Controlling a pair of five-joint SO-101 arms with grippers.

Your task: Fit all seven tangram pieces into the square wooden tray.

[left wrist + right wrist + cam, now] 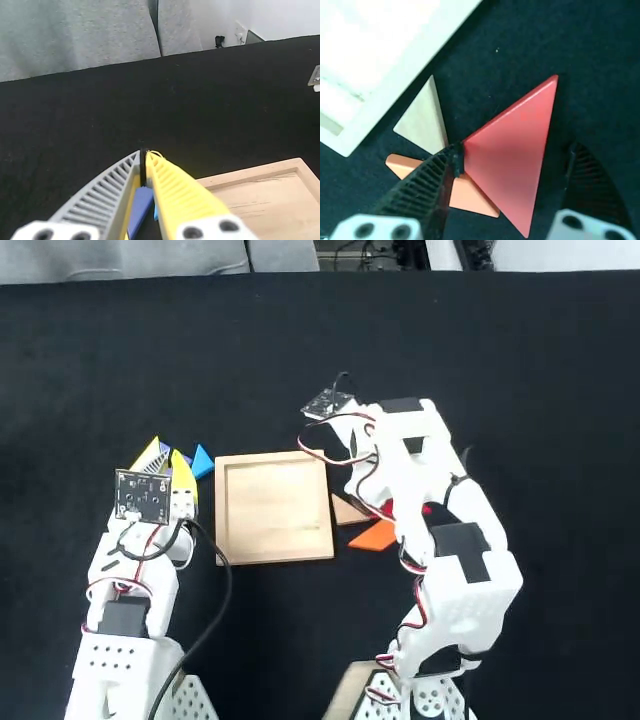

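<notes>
**Right gripper.** The right gripper (515, 152) stands wide open, with one black finger on each side of the red triangle (520, 135). One fingertip (454, 159) touches the triangle's edge at a corner. The other finger is clear of the piece. Nothing is clamped, and the red triangle lies flat on the black table (300, 340).

**Pieces next to it.** A natural-wood triangle (422, 120) lies just beside the red triangle, between it and the square wooden tray (390, 95). An orange piece (470, 196) lies against the red triangle's edge. In the high view this group lies just off the tray's right side: wood triangle (348, 508), orange piece (375, 535).

**Left gripper.** The left gripper (143, 155) has its grey and yellow fingers brought together until the tips meet. A blue piece (141, 206) shows in the gap behind the tips. The fingers do not clamp this piece; it lies beneath them.

**Pieces next to it.** In the high view this gripper is at the tray's upper left corner, over a cluster of pieces. A yellow triangle (148, 453) lies on its outer side and a light-blue triangle (203, 460) on the tray side.

**Tray.** The tray (222, 510) lies flat between the two arms. All visible pieces are outside it.
</notes>
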